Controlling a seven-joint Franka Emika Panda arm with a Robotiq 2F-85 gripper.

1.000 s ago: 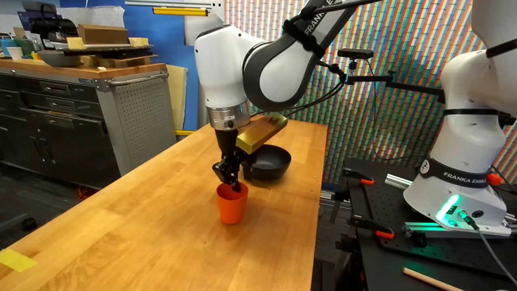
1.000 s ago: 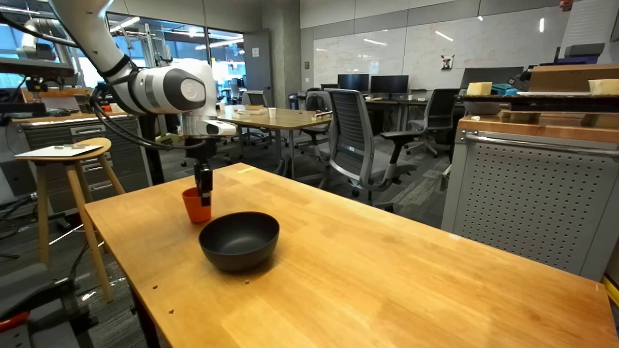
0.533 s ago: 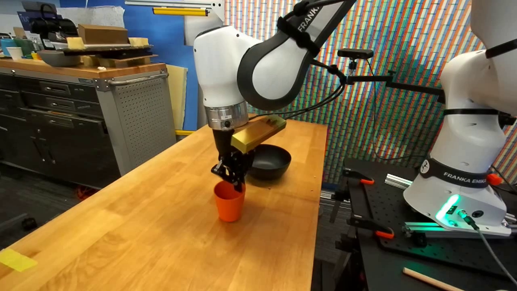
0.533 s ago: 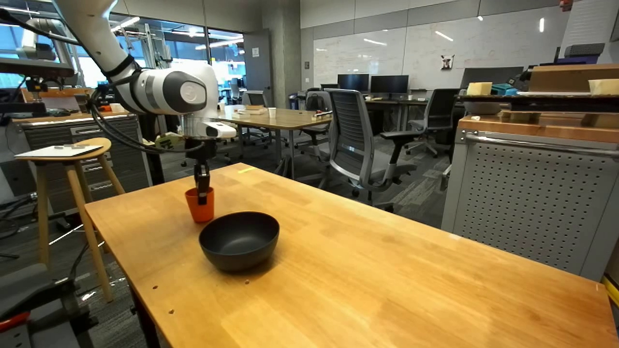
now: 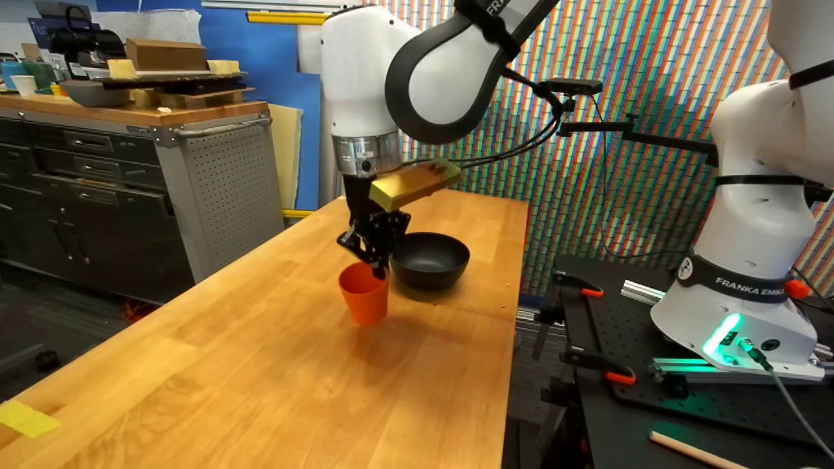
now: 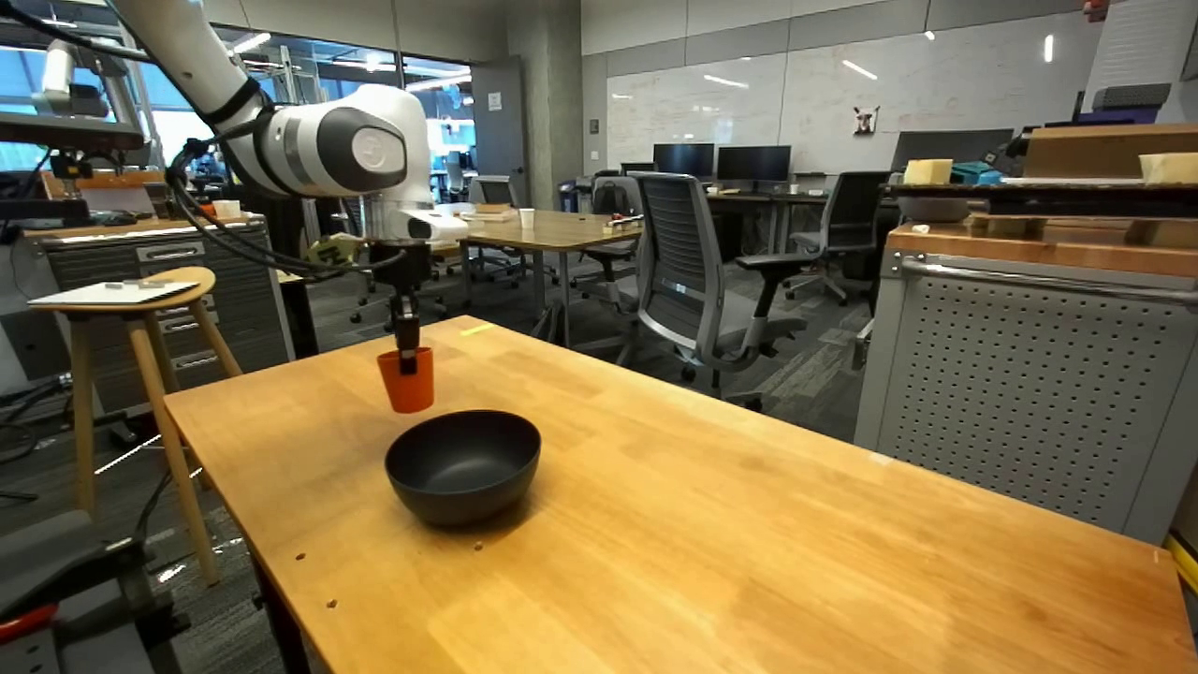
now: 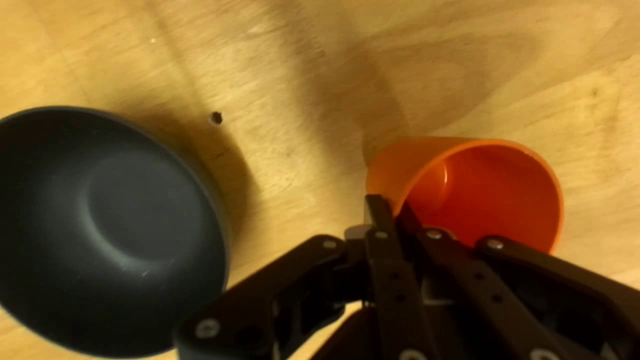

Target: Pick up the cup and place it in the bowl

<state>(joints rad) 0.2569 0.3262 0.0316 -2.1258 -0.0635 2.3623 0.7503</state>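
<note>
The orange-red cup (image 5: 363, 301) hangs slightly tilted a little above the wooden table; it also shows in an exterior view (image 6: 412, 388) and the wrist view (image 7: 485, 195). My gripper (image 5: 380, 270) is shut on the cup's wall at the rim; in the wrist view the fingers (image 7: 392, 212) have one tip inside the cup and one outside. It also shows in an exterior view (image 6: 408, 363). The black bowl (image 5: 431, 277) stands upright on the table beside the cup, apart from it, with nothing in it; it also shows in an exterior view (image 6: 459, 501) and the wrist view (image 7: 145, 205).
The wooden table (image 5: 293, 378) has a yellow tape strip (image 5: 27, 419) at one end. The robot's base (image 5: 736, 319) stands on a black bench beside it. A wooden stool (image 6: 187, 281) and an office chair (image 6: 688, 262) stand near the table, and a grey cabinet (image 6: 1020, 374) farther off.
My gripper has closed on the cup's wall and risen. The cup has come up off the table, tilted slightly, and shifted a little. The bowl has not moved.
</note>
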